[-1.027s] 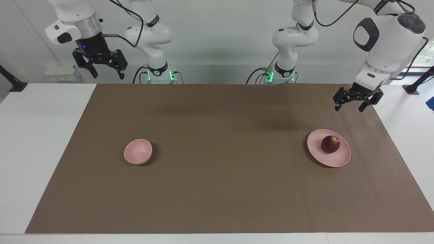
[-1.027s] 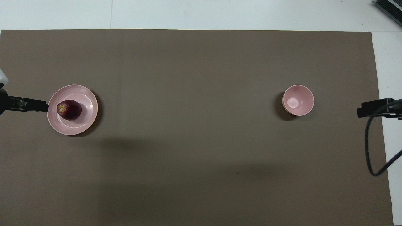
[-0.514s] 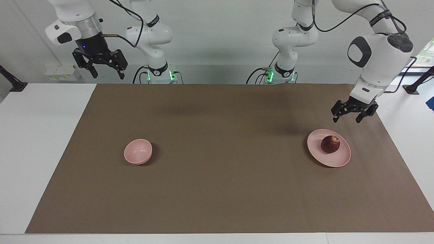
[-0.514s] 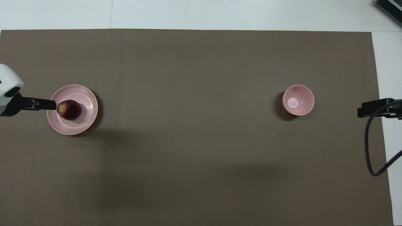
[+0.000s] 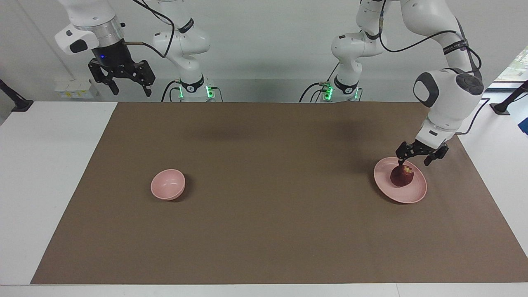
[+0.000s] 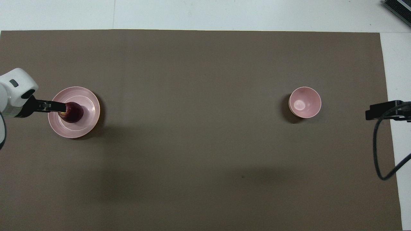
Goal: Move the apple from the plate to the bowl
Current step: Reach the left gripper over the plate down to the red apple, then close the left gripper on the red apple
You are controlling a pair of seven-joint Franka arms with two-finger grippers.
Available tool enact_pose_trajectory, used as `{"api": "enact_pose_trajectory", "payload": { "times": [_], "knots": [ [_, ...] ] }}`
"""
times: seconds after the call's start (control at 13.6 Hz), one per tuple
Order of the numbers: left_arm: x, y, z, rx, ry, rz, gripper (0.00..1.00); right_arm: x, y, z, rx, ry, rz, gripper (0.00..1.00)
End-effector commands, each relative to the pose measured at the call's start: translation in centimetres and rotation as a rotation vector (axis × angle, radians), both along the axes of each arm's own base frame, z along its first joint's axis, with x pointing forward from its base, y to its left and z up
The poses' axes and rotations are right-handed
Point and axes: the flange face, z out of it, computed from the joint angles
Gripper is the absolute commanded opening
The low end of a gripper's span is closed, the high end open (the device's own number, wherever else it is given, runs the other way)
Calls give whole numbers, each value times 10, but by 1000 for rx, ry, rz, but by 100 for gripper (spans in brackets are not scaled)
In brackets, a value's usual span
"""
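1. Apple (image 5: 401, 175): dark red, yellowish patch on top. It sits on the plate (image 5: 416, 193), slightly toward the plate's 12 o'clock edge in the facing view, at the left arm's end of the table. Not lifted.
2. Left gripper (image 5: 416, 160): hangs low over the apple with its fingers spread wide. One fingertip is at the apple's top and the other is over the plate's rim at 1 o'clock. This spread judged as readying to straddle the fruit.
3. Bowl (image 5: 168, 184): empty and upright, well apart at the right arm's end of the table. Judged the drop target.
4. Right gripper (image 5: 128, 84): waits raised at that end, fingers wide.
5. View notes: the facing view shows the fingers' spread and height. The overhead view (image 6: 53, 106) shows one dark finger crossing the plate's 9 o'clock rim onto the apple (image 6: 72, 112), and the bowl's (image 6: 304, 102) bare inside.
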Motion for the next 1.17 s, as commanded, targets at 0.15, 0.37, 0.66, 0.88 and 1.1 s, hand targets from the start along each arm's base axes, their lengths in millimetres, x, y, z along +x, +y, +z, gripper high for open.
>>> {"api": "enact_pose_trajectory", "payload": {
  "times": [0.15,0.37,0.66,0.88,1.1],
  "knots": [
    [2,2,-41,6,-41,-11,100,-2,-3,0,24,-4,18,100],
    [4,3,-52,7,-53,-9,100,-2,-3,1,24,-5,18,100],
    [4,2,-53,7,-59,-11,86,-2,-3,0,24,-4,18,100],
    [4,2,-54,7,-55,-11,38,-2,-3,1,24,-5,18,100],
    [6,0,-52,6,-53,-15,1,-2,-3,1,24,-5,18,100]
  ]
}}
